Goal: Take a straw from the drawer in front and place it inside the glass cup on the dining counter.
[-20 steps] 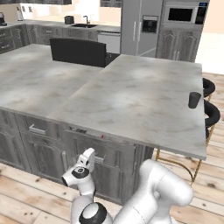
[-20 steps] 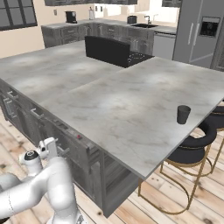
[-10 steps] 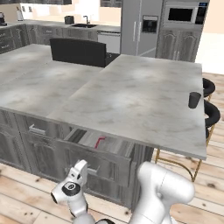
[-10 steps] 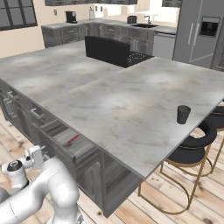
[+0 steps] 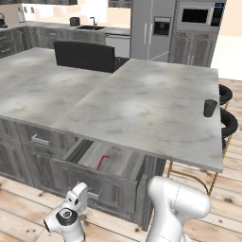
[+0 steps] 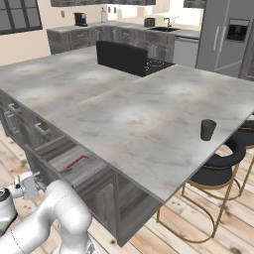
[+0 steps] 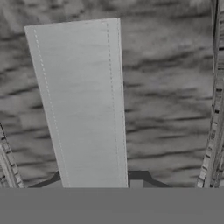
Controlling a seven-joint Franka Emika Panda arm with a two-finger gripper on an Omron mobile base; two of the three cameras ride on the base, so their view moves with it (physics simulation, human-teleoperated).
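The straw (image 5: 102, 160) is lying in the pulled-out drawer (image 5: 97, 176), and the gripper (image 5: 79, 194) is clamped around the drawer's handle (image 7: 81, 105), jaws narrowed on it.

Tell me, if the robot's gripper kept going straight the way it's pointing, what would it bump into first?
Most likely the silver bar handle on the drawer front. The hand view looks straight at that bar against dark wood grain, very close. It may already be touching; depth is hard to judge.
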